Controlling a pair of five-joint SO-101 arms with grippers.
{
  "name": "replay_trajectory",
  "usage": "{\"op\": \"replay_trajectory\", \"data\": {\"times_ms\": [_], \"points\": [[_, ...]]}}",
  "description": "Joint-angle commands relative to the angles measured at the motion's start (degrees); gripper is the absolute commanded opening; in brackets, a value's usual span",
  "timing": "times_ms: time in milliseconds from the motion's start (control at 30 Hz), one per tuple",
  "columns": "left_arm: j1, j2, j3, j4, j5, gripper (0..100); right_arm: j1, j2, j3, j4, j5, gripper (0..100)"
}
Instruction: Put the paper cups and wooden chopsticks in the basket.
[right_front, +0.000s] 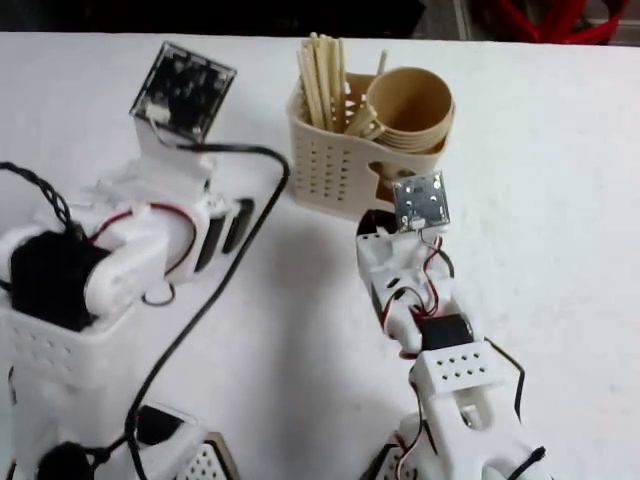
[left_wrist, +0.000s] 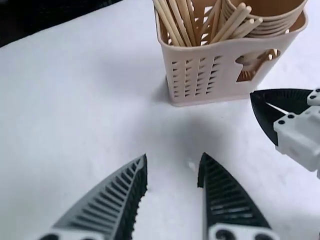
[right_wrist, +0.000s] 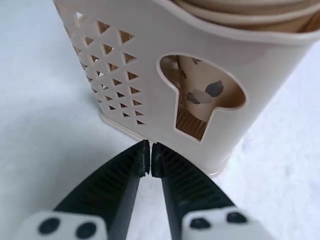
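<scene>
Basket (right_front: 325, 165) upright toward the far side of the white table (right_front: 560, 200). Its walls are perforated, and a keyhole-shaped cutout (right_wrist: 200, 95) opens in the side facing the right arm.

We note the paper cups (right_front: 410, 105) nested in one stack inside the basket, rims above its edge. Part of a cup wall shows through the cutout in the right wrist view.

The wooden chopsticks (right_front: 322, 70) stand on end in the same basket, beside the cups. Most are bunched at the opposite end, and a few lean across onto the cup rim.

Left gripper (left_wrist: 173, 165): fingers spread, with only bare table between them. It hangs low over the table, apart from the basket, and points toward it.

Right gripper (right_wrist: 150, 155): fingers pressed together, with only a thin slit between the tips, pinching nothing. The tips sit just beside the basket's lower wall, under the cutout. We cannot tell whether they touch it.

A black cable (right_front: 240, 250) runs from the left arm across the table, in front of the basket.
</scene>
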Motion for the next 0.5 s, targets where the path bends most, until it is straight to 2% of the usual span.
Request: {"op": "replay_trajectory", "data": {"times_ms": [0, 133, 267, 467], "points": [[-1.5, -5.3, 6.3, -1.1, 0.8, 18, 0.2, -1.5, -0.8, -1.3, 0.7, 1.9], [-6.6, -7.2, 12.4, -4.4, 0.3, 18, 0.2, -1.5, -0.8, -1.3, 0.7, 1.9], [-8.9, -7.4, 22.5, -9.1, -4.6, 18, 0.1, -1.5, -0.8, -1.3, 0.7, 1.9], [-13.6, -7.1, 42.8, -22.3, -11.3, 18, 0.2, -1.5, -0.8, -1.3, 0.7, 1.9]]}}
